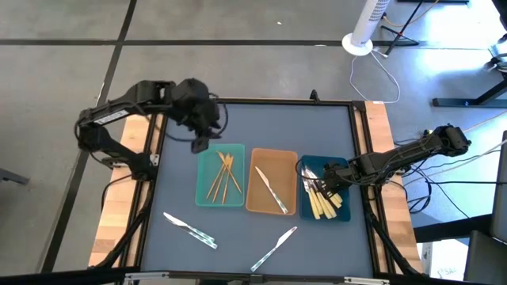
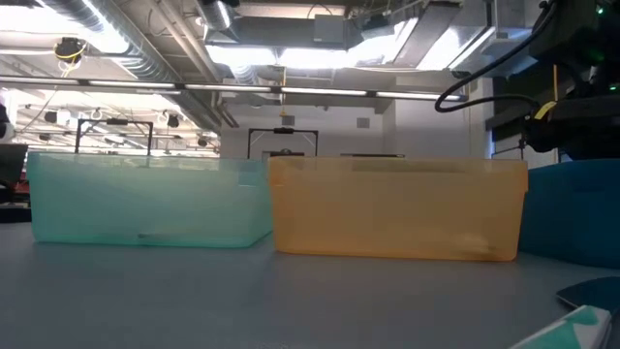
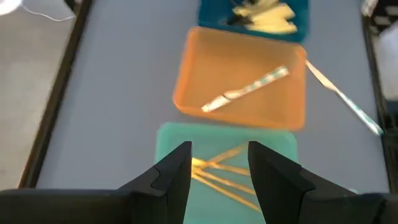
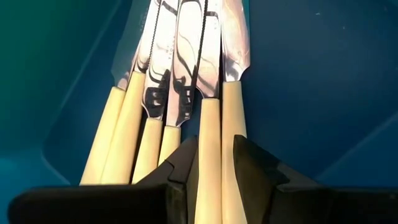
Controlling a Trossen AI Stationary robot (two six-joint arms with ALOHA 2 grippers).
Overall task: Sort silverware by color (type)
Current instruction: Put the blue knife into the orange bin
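Slim gold utensils [image 1: 224,176] lie in the teal tray [image 1: 203,190]. My left gripper [image 3: 221,171] hangs open above that tray's far end with nothing between its fingers. One silver knife [image 1: 271,190] lies in the tan tray [image 1: 257,202]. Several yellow-handled knives [image 4: 155,124] lie side by side in the dark-blue tray [image 1: 342,212]. My right gripper [image 4: 214,171] is down in that tray, shut on two of them. Three silver utensils [image 1: 190,229] [image 1: 273,247] lie flat on the table near its front edge. My right gripper pinches two yellow-handled knives by their handles [image 4: 209,134] between the two fingers [image 4: 183,168], which lie across them. They come steeply from above. The knives lie in the dark-blue tray among the others, blades pointing away from the gripper.
The three trays stand side by side in the middle of the blue mat [image 1: 174,182]; in the low view their walls [image 2: 397,208] stand upright. Wooden rails [image 1: 115,214] run along both sides of the table. Free room lies on the mat's far half.
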